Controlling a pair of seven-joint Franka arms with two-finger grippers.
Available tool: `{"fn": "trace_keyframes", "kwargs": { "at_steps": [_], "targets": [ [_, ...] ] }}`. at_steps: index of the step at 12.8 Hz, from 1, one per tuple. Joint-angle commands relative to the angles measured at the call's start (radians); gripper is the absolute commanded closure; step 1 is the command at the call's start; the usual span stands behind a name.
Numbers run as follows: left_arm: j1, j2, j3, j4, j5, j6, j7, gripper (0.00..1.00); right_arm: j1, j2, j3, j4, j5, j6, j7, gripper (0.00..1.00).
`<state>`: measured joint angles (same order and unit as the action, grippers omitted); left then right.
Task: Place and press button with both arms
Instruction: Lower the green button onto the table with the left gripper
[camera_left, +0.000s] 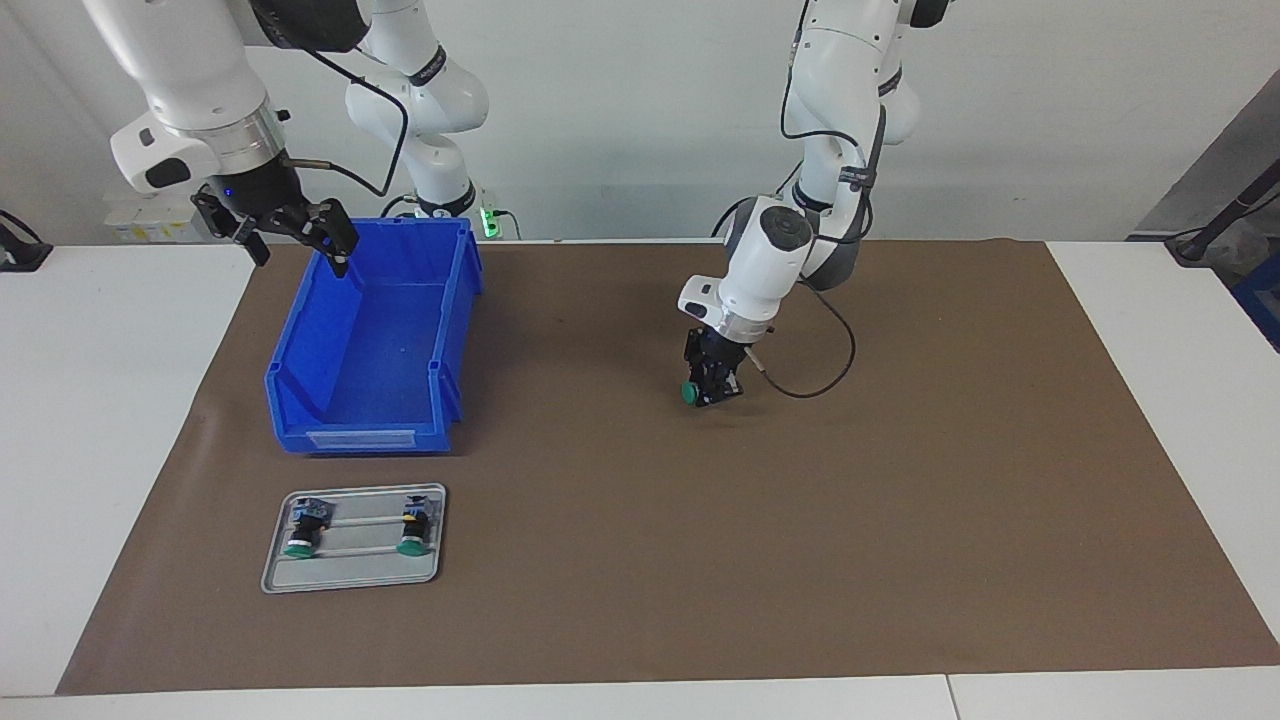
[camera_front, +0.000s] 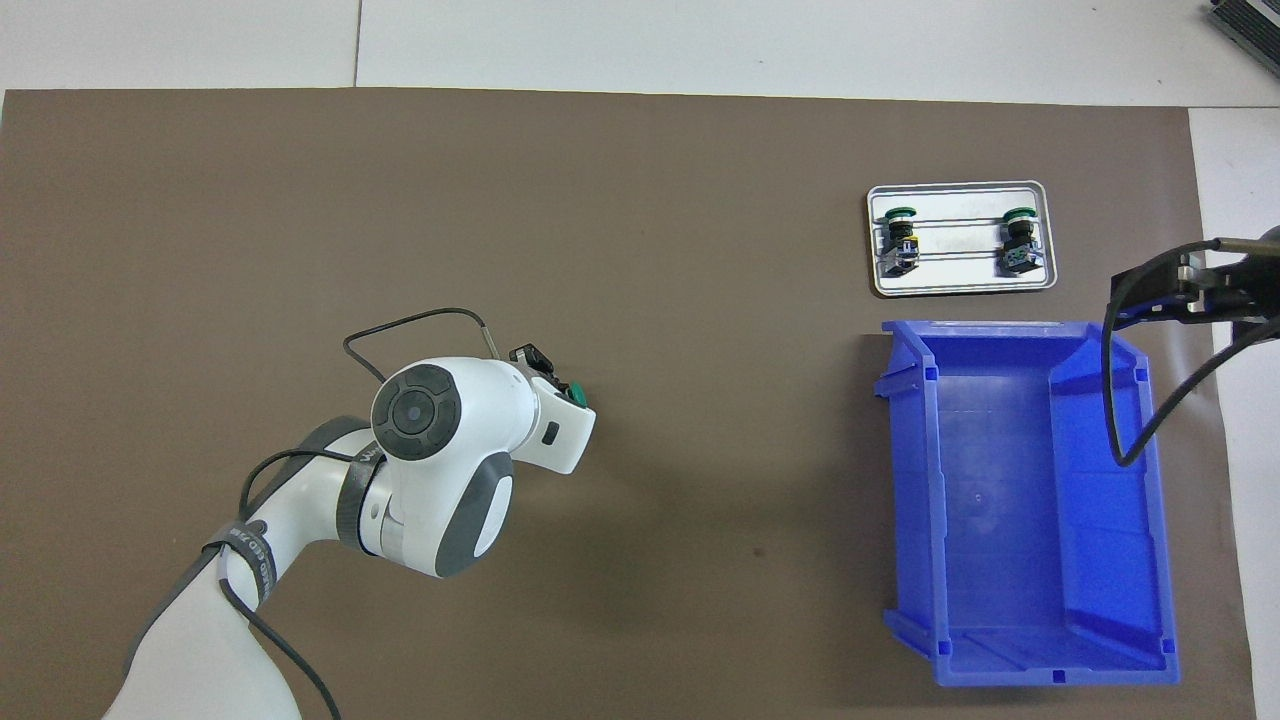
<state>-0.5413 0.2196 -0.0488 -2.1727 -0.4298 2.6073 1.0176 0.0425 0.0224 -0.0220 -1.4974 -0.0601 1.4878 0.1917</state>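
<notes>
The button, green cap facing sideways, sits between the fingers of my left gripper, which is shut on its black body low over the middle of the brown mat. I cannot tell whether the button touches the mat. In the overhead view the left wrist hides the gripper, and only the button's green cap peeks out. My right gripper hangs open and empty high over the blue bin's end nearest the tray, also seen as the right gripper at the view's edge.
A blue bin stands on the mat toward the right arm's end. A grey tray, farther from the robots than the bin, holds two green-capped buttons: one plain, one with a yellow mark.
</notes>
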Motion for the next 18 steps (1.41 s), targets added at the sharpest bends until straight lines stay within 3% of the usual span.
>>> {"fn": "trace_keyframes", "kwargs": {
  "at_steps": [1,6,10,12,18],
  "targets": [
    [0.012,-0.023,-0.006,-0.012,-0.271,0.013,0.236,0.8,-0.007,-0.007,0.004,-0.007,0.019,-0.011,-0.011,0.0],
    [0.012,-0.06,-0.002,-0.044,-0.74,0.01,0.632,0.78,-0.007,-0.007,0.004,-0.006,0.019,-0.009,-0.011,0.0],
    [0.038,-0.101,-0.002,-0.131,-1.056,-0.013,0.965,0.78,-0.007,-0.007,0.004,-0.007,0.019,-0.009,-0.011,0.0],
    [0.07,-0.137,-0.002,-0.18,-1.145,-0.084,1.073,0.76,-0.007,-0.007,0.004,-0.007,0.019,-0.009,-0.011,0.0],
    [0.162,-0.212,-0.002,-0.292,-1.236,-0.279,1.213,0.7,-0.007,-0.007,0.004,-0.006,0.019,-0.009,-0.011,0.0]
  ]
}}
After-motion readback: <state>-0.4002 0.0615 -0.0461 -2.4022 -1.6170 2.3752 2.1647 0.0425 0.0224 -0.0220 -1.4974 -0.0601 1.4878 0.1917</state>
